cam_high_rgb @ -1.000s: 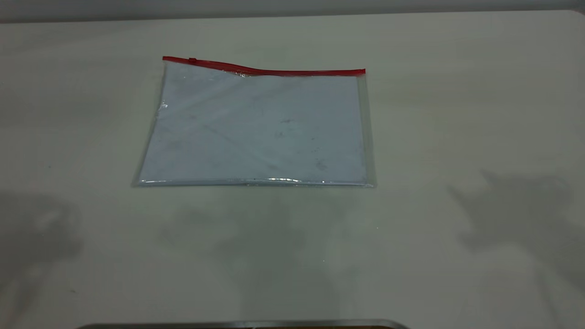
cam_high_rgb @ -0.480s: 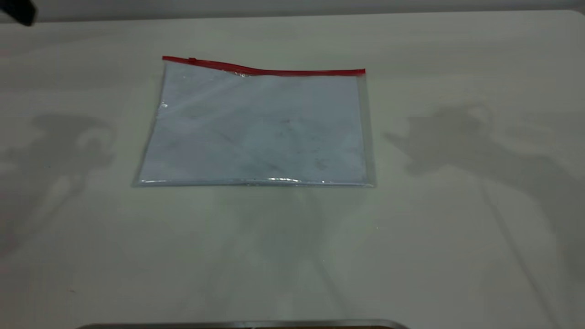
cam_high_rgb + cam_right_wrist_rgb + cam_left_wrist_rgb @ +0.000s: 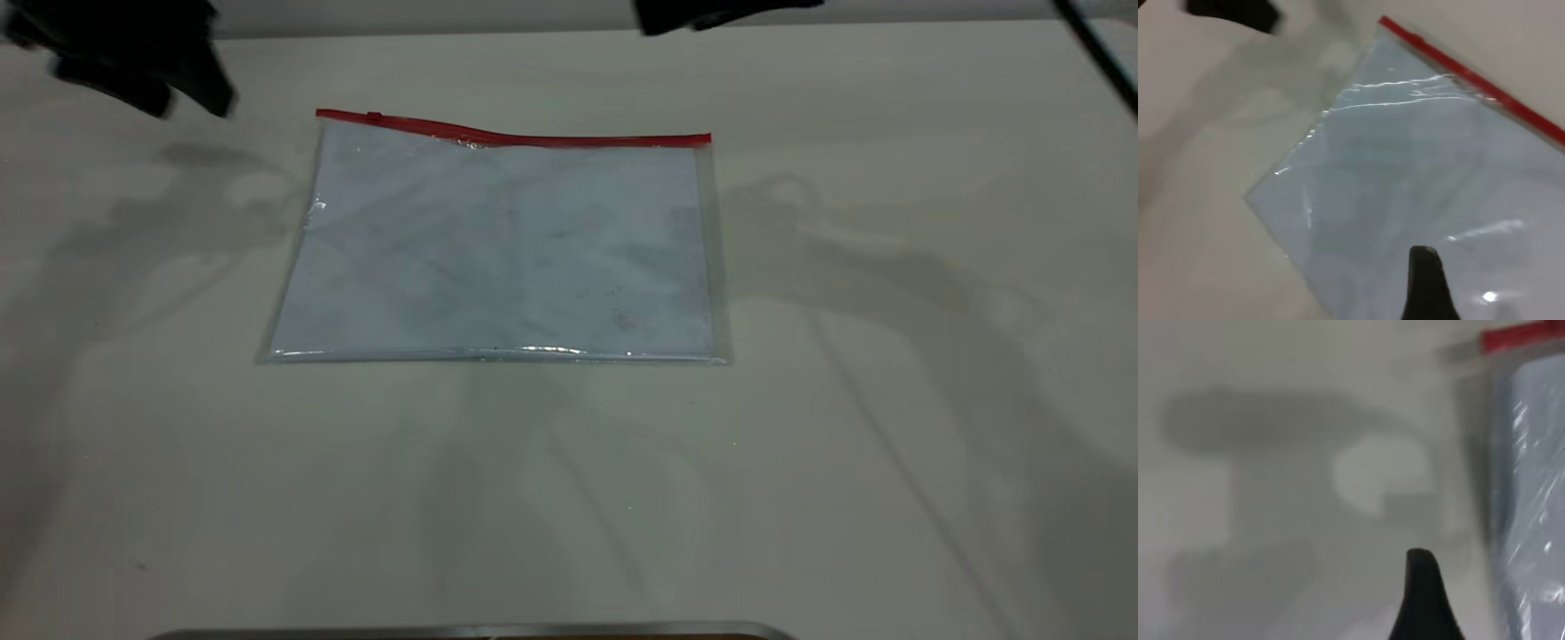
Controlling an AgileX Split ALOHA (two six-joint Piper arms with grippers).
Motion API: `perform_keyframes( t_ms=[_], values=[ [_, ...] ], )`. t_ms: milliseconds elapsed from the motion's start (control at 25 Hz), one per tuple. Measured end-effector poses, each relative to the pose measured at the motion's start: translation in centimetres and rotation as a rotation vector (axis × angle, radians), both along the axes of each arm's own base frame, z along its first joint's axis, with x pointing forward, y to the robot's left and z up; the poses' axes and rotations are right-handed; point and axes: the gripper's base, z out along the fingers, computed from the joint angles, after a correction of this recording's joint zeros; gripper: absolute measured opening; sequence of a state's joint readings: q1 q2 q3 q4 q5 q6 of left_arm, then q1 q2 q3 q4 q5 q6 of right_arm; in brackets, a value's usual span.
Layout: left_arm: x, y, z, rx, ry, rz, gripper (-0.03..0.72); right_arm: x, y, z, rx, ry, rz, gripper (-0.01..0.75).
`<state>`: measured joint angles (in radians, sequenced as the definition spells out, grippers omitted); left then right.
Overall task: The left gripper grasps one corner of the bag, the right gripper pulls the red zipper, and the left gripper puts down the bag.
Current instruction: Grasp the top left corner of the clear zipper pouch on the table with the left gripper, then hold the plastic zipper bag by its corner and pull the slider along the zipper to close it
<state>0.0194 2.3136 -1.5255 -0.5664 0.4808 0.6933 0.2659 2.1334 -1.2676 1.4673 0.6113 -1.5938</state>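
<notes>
The bag (image 3: 498,249) lies flat on the table, clear and pale bluish, scuffed. The red zipper (image 3: 533,139) runs along its far edge, with the small slider tab (image 3: 374,116) near the left end. The corner of the bag (image 3: 321,116) at that end lies on the table, touched by nothing. My left gripper (image 3: 169,84) hangs in the air, blurred, to the left of that corner; its wrist view shows the bag's side seam (image 3: 1531,507) and the red strip end (image 3: 1518,337). My right gripper (image 3: 711,13) is high beyond the far edge, and its wrist view looks down on the bag (image 3: 1438,180).
The pale table (image 3: 889,400) carries the arms' shadows on both sides of the bag. A black cable (image 3: 1098,53) crosses the top right corner. A grey metal edge (image 3: 471,631) lies along the near side. The left gripper also shows in the right wrist view (image 3: 1231,13).
Both grippers have come into view at the far side, the left one farther in than half a second ago. Their shadows have closed in on the bag. The bag has not moved.
</notes>
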Motion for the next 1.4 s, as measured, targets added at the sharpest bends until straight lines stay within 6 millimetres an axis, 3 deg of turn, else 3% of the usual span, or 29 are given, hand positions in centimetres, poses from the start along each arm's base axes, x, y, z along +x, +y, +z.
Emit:
perform_keyframes(
  t_ms=[280, 520, 640, 720, 1000, 1200, 1400],
  values=[
    [3.1, -1.4, -4.7, -0.164, -0.033, -0.074, 0.588, -0.5, 1.8, -1.0, 0.005, 0.025, 0.033, 0.547],
    [3.5, -2.2, -8.3, -0.248, 0.022, -0.105, 0.587, -0.4, 1.9, -0.9, 0.009, 0.021, 0.031, 0.547],
    [3.6, -2.5, -8.3, -0.256, 0.018, -0.146, 0.560, -0.4, 1.9, -0.9, 0.008, 0.021, 0.030, 0.547],
    [3.5, -2.6, -8.3, -0.253, 0.013, -0.164, 0.497, -0.4, 1.9, -0.9, 0.008, 0.021, 0.028, 0.547],
    [3.6, -2.8, -6.9, -0.237, -0.039, -0.278, 0.082, 0.2, 1.5, -1.0, -0.041, -0.020, -0.004, 0.538],
    [3.7, -4.0, -5.0, -0.220, -0.172, -0.497, 0.053, 1.7, 2.4, -0.8, -0.022, -0.085, 0.060, 0.537],
    [3.3, -6.0, -4.6, -0.174, -0.323, -0.804, 0.053, 3.8, 4.1, -2.6, -0.015, -0.158, 0.155, 0.537]
  ],
)
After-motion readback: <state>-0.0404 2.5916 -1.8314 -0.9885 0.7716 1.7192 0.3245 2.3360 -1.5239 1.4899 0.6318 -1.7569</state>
